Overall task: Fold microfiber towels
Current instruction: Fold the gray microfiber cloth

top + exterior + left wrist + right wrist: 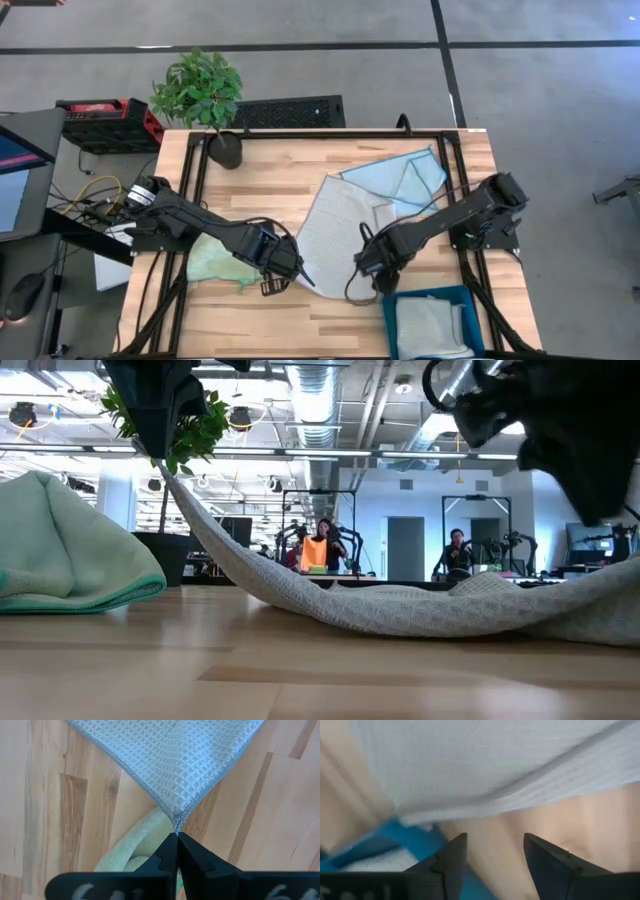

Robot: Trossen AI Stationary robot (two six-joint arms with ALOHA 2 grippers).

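A grey waffle-weave towel [338, 228] lies in the middle of the table. One corner is lifted by my left gripper [297, 270], which is shut on it. From there the towel slopes down [250, 575] to the wood. My right gripper [495, 852] hangs open above the table beside the towel's near right edge [485, 800], with nothing between its fingers. A light green towel [218, 262] lies bunched under the left arm. A light blue towel [402, 175] lies partly folded at the far right. My left gripper pinches the very tip of the grey towel's near left corner [176, 824] between its two fingers, at their free ends. The fingers come from above, pointing down. The corner is lifted clear, and the cloth runs taut from it [185, 495] down to the part lying on the table.
A teal bin [470, 300] holding a folded pale cloth stands at the near right corner, close by my right gripper. A potted plant [205, 100] stands at the far left. A black frame [330, 133] borders the table. Bare wood [300, 320] lies along the near edge.
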